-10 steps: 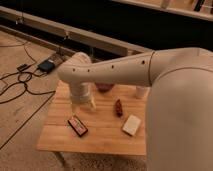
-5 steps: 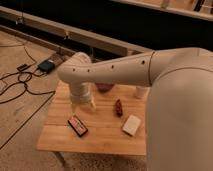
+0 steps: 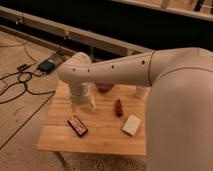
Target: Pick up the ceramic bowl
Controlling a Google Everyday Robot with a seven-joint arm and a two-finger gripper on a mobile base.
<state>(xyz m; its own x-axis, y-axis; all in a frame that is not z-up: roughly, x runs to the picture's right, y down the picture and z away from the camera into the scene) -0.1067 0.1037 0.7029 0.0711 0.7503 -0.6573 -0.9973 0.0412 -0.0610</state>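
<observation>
The ceramic bowl (image 3: 104,87) is small, round and dark maroon. It sits at the back middle of the wooden table (image 3: 100,141), partly hidden behind my arm. My gripper (image 3: 83,106) hangs from the white arm over the table's left part, just left of and in front of the bowl, apart from it. Its fingers look spread open and hold nothing.
A small dark red oblong object (image 3: 118,107) lies in the middle of the table. A white packet (image 3: 131,125) lies front right and a dark red-edged packet (image 3: 77,125) front left. A white cup (image 3: 141,92) stands at the back right. Cables (image 3: 20,82) and a dark box (image 3: 46,65) lie on the floor to the left.
</observation>
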